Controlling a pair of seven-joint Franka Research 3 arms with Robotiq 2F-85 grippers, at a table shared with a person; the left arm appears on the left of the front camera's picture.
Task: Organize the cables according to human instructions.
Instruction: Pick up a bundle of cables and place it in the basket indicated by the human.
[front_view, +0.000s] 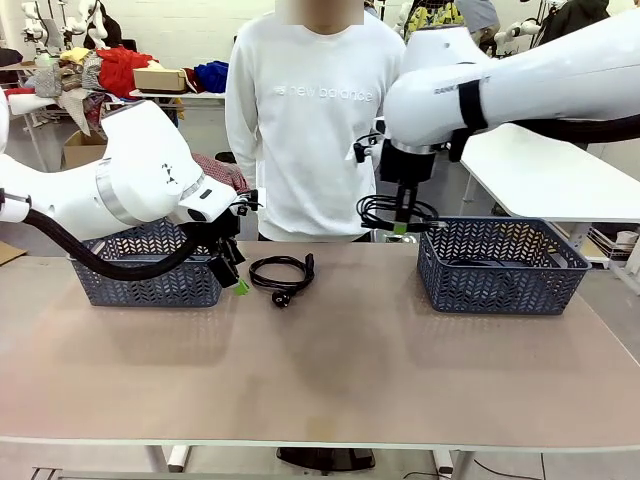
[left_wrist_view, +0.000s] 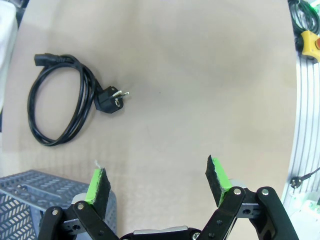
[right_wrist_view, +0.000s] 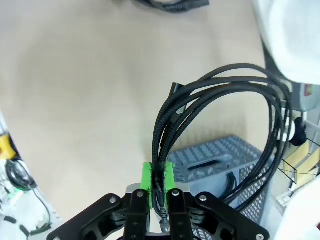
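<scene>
One coiled black cable lies flat on the table, its plug toward the near side; the left wrist view has this cable at upper left. My left gripper hovers open just left of it, beside the left basket, nothing between its green pads. My right gripper is shut on another coiled cable, held in the air at the left rim of the right basket. In the right wrist view that cable loops up from the pinched green pads.
A blue-grey basket stands at the far left behind my left arm, a matching one at the far right with a dark cord inside. A person in a white sweatshirt stands at the table's far edge. The near half of the table is bare.
</scene>
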